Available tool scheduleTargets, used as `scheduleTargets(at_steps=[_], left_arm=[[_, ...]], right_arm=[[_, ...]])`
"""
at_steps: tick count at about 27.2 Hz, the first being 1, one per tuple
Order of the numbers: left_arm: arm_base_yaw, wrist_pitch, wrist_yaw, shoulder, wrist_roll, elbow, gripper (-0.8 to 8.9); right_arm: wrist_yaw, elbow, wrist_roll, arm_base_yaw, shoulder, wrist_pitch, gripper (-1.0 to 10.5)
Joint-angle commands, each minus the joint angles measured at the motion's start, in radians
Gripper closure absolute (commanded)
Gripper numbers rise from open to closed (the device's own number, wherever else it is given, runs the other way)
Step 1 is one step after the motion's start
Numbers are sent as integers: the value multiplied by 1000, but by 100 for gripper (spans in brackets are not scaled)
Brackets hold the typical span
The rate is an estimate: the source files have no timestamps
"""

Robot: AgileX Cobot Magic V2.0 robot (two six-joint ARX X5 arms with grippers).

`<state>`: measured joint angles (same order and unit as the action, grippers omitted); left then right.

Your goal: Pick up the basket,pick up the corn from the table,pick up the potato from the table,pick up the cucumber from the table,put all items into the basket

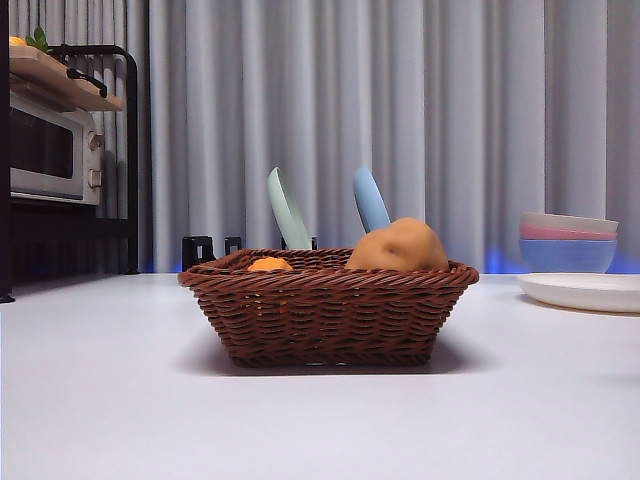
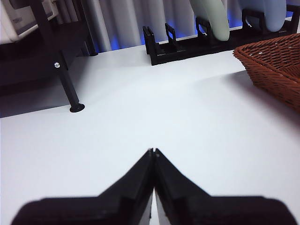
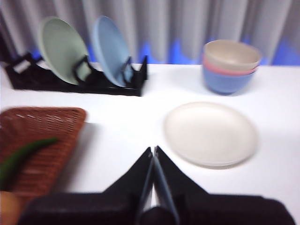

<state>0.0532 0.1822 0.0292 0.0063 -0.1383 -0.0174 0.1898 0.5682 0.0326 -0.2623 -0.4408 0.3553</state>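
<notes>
The brown wicker basket (image 1: pixel 325 310) stands in the middle of the white table (image 1: pixel 120 400). The tan potato (image 1: pixel 400 247) rises above its right rim, and a bit of the orange corn (image 1: pixel 270 265) peeks over the left rim. In the right wrist view the green cucumber (image 3: pixel 23 154) lies inside the basket (image 3: pixel 51 126); I cannot tell what the blurred orange thing beside it is. My right gripper (image 3: pixel 153 149) is shut and empty over bare table, right of the basket. My left gripper (image 2: pixel 153 151) is shut and empty, left of the basket (image 2: pixel 276 65). Neither arm shows in the front view.
A black rack (image 3: pixel 79 82) holding a green plate (image 1: pixel 288 210) and a blue plate (image 1: pixel 370 200) stands behind the basket. Stacked bowls (image 1: pixel 568 242) and a white plate (image 1: pixel 582 292) sit at the right. A microwave (image 1: pixel 45 150) on a black shelf frame stands at the left.
</notes>
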Motion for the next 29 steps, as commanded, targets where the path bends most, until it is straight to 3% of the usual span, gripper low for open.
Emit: scheduleTargets(at_steps=[1,11,16,18,25,29], left_arm=[[-3,-2,-2,-1,-12,14,816],[-3,-2,-2,-1,-12,14,816],[-3,-2,-2,-1,-12,14,816],[-3,-2,-2,-1,-12,14,816],[-2,-2,-2,-1,-12,14,817],[-2,-2,-2,-1,-12,14,816]], right_arm=[[53,-5,123,-1,2,-2,962],[63,-9,145,18,24,5,963],[-158,-92,144,124,119,-46,963],[-192,-158,145,160,156,-99,963],[-184,-393,144,183,259,-290,963],[-184,-454,129,183,303,-301,963]])
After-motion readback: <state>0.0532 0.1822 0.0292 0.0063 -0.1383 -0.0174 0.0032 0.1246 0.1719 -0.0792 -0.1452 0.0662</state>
